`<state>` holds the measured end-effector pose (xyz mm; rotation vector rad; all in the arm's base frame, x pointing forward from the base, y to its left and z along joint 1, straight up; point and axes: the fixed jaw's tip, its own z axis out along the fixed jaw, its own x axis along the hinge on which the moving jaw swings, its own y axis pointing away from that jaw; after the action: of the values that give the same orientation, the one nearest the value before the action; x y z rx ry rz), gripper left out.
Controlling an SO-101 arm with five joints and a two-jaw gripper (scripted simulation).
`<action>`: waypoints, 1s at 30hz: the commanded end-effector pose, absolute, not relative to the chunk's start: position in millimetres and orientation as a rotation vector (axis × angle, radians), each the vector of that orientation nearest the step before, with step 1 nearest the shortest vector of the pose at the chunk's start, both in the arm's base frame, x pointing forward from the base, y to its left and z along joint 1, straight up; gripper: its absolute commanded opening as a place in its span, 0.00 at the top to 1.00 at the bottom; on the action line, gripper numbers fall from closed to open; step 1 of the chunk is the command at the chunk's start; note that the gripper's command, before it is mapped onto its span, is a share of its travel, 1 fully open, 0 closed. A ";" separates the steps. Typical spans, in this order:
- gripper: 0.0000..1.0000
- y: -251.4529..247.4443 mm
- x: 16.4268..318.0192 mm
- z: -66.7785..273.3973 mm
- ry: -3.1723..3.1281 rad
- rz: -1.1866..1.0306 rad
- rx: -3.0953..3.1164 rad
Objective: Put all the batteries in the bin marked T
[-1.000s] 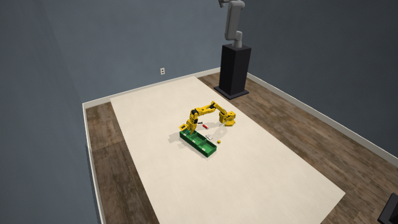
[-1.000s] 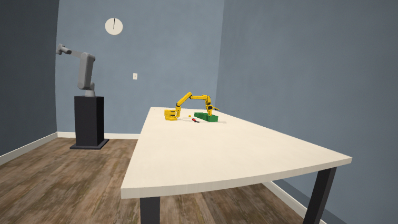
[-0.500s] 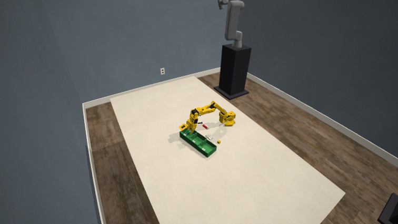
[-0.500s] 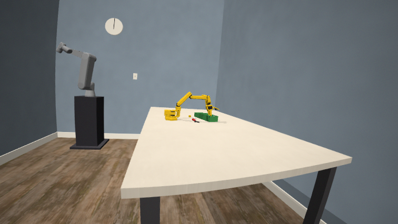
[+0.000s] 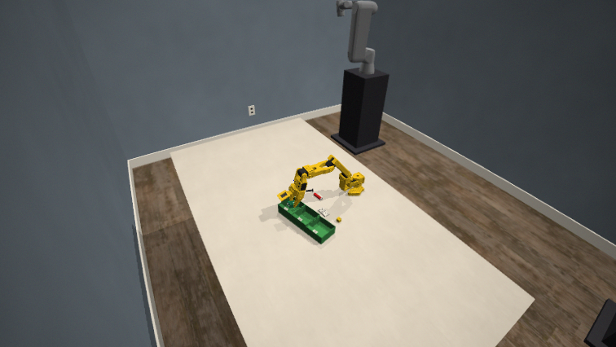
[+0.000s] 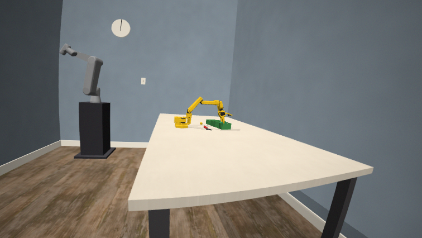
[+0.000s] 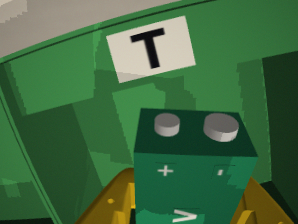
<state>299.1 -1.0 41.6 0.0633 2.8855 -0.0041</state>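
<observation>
The pincer [image 5: 296, 204] [image 6: 223, 122] [image 7: 191, 186] is clamped on the green block battery [image 5: 291, 202] [image 7: 196, 167], at the bin marked T [image 5: 283, 209] [image 6: 226, 125] [image 7: 50, 85]. In the wrist view, the battery's long axis runs up and down the picture, its two metal studs at the end nearer the bin's T label [image 7: 151, 49]. A red cylinder [image 5: 317, 195] [image 6: 205, 127] lies outside the bin, near it, on its side.
</observation>
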 end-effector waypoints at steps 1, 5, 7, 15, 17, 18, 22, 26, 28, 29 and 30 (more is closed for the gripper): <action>1.00 -3.5 307.5 64.3 2.788 -0.006 0.068; 1.00 -3.5 307.5 64.3 2.788 -0.006 0.068; 1.00 -3.5 307.5 64.0 2.788 -0.006 0.068; 1.00 -3.5 307.9 59.1 2.788 -0.006 0.068; 1.00 -3.5 308.0 58.5 2.788 -0.006 0.068; 1.00 -3.5 308.0 58.4 2.788 -0.006 0.068; 1.00 -3.5 308.0 58.3 2.788 -0.006 0.068; 1.00 -3.5 308.1 57.1 2.788 -0.006 0.068; 1.00 -3.5 308.2 55.7 2.788 -0.006 0.068; 1.00 -3.5 308.3 55.0 2.788 -0.006 0.068; 1.00 -3.5 308.3 54.3 2.788 -0.006 0.068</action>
<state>298.8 -1.0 32.9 0.0633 2.8878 -0.0041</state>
